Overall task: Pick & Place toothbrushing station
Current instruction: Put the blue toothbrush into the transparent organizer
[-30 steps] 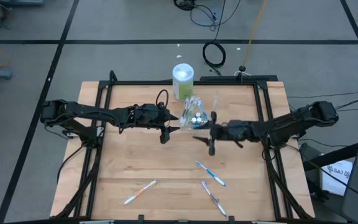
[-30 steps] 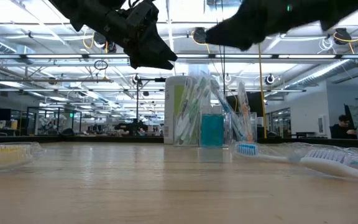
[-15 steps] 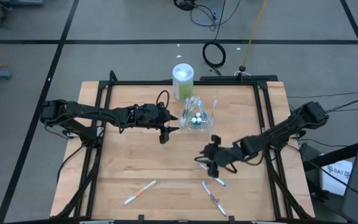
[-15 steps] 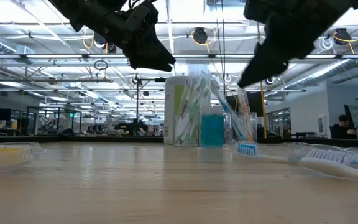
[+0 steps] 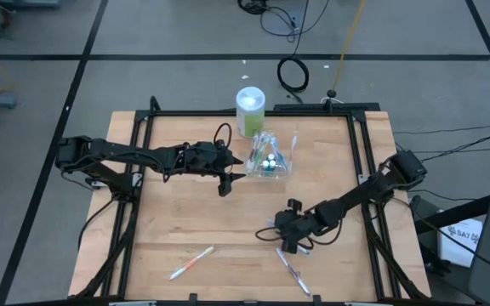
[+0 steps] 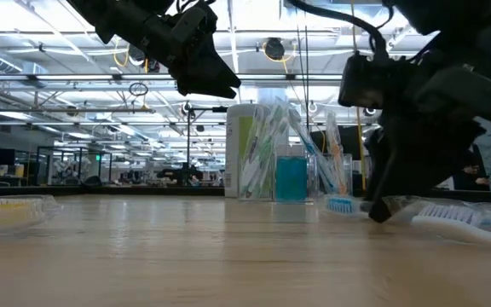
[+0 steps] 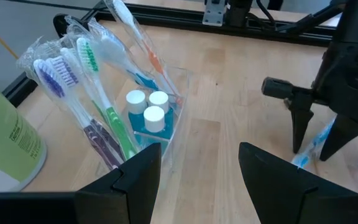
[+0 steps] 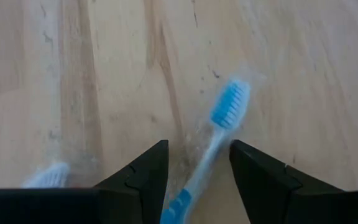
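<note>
**Right gripper down over the blue toothbrush, jaws spread**

Your right gripper stands low over the wooden table, its two dark fingers spread with the blue toothbrush lying between them. The wrapped brush rests flat on the wood; you cannot tell whether either finger touches it, and nothing is pinched.

Take the clear plastic holder as your landmark. It stands near the table's far edge, holding upright toothbrushes and three teal tubes with white caps. The right gripper is well nearer the front edge than the holder. Just in front of the gripper lies another wrapped toothbrush, close to the front edge, and a pink-and-white toothbrush lies well off to the left of that. Bare wood runs between the holder and the gripper.

Your left gripper waits just beside the holder, jaws wide and empty. A green-and-white canister stands directly behind the holder.
</note>
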Robot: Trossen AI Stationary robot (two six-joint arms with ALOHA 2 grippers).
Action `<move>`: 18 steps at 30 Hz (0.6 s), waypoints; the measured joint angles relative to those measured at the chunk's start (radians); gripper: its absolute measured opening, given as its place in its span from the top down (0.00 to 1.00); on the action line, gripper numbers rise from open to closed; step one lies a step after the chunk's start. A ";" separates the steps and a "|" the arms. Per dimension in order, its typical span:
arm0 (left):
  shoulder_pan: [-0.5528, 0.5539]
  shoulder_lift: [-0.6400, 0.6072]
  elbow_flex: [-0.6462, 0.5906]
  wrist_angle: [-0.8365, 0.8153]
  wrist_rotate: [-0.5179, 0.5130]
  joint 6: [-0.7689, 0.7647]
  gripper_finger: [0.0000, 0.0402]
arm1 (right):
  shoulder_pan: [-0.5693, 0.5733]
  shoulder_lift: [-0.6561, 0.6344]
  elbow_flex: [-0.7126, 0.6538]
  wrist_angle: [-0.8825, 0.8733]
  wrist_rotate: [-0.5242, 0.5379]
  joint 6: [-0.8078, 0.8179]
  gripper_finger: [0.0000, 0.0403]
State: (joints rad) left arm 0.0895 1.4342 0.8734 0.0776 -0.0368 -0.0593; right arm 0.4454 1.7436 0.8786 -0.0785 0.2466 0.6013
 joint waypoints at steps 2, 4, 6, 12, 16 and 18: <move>0.000 0.000 0.000 0.000 0.000 -0.002 0.44 | -0.009 0.011 0.002 0.006 -0.009 -0.004 0.59; 0.000 0.000 0.000 0.000 0.000 -0.004 0.44 | -0.014 0.013 0.002 0.010 -0.007 -0.029 0.59; 0.000 0.000 0.000 0.000 0.001 -0.006 0.44 | -0.017 0.014 0.002 0.008 -0.009 -0.057 0.60; -0.005 0.000 0.000 0.000 0.010 -0.016 0.44 | -0.021 0.015 0.002 -0.009 -0.009 -0.094 0.70; -0.021 0.000 0.000 -0.005 0.010 -0.024 0.44 | -0.034 0.015 0.001 -0.040 -0.008 -0.100 0.79; -0.034 0.000 0.000 -0.022 0.011 -0.019 0.44 | -0.041 0.015 0.001 -0.053 -0.010 -0.112 0.84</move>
State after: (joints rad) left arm 0.0560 1.4342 0.8734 0.0561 -0.0262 -0.0783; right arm 0.4047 1.7588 0.8799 -0.1316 0.2368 0.4889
